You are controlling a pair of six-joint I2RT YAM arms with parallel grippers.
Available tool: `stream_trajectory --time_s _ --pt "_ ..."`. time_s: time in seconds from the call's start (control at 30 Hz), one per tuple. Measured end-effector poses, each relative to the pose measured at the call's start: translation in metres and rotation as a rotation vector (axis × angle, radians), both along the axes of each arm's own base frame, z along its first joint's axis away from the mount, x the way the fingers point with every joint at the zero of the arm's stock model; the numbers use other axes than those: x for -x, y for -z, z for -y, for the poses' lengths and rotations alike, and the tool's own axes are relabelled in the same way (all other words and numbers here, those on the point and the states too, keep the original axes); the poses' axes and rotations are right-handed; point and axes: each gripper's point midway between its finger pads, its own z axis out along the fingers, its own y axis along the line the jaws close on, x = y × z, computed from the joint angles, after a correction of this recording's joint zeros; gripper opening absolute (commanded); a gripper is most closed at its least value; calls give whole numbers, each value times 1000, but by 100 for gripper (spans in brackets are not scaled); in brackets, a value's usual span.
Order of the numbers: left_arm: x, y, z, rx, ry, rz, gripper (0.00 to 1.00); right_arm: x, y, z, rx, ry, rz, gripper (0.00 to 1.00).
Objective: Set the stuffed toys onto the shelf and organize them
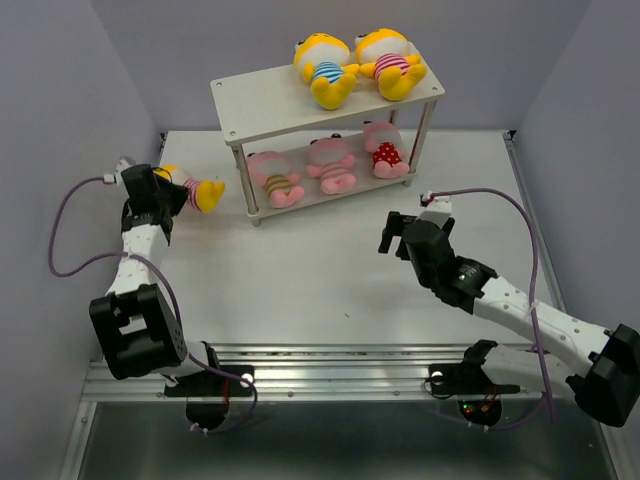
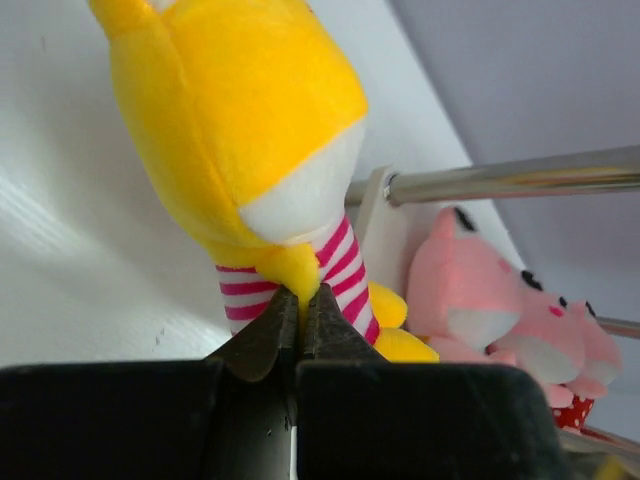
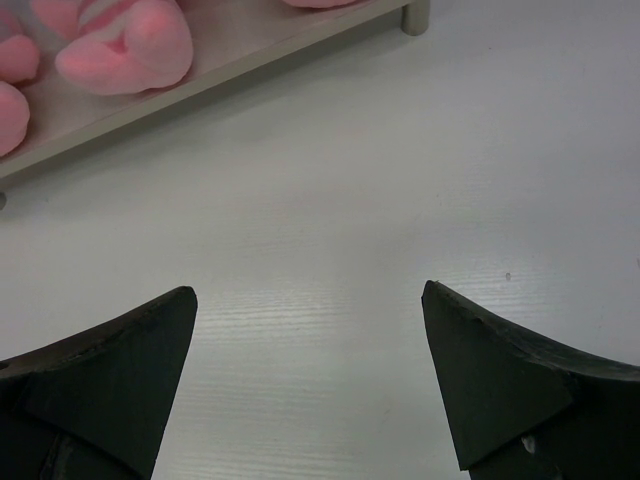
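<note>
Here the yellow toy [image 2: 240, 120] sits clamped in the left pincer [image 2: 300, 312].

Shirts of the stuffed toys [image 1: 327, 72] on the shelf [image 1: 260, 105]: stripes and polka dots only, no readable lettering.
Boards of the shelf: no legible label.

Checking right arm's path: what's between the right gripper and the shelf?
Only bare table between the right gripper and the shelf; the right wrist view shows it.
</note>
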Motion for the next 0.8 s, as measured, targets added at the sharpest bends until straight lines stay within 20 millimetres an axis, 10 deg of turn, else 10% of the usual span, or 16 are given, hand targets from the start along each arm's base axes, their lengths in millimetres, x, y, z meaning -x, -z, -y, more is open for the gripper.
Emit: stream_trajectory --time_s 0.27,0.53,0.63,0.8 --pt "0 -187 -29 -297 18 276 0 10 -12 3 -12 -52 34 100" --pt "28 -347 41 -394 386 639 0 16 -26 8 -29 -72 73 100" --pt "38 -388 74 -418 579 768 0 16 -25 7 -27 -77 72 100" --pt "50 -389 118 -363 843 836 0 17 -21 7 -23 -82 64 100"
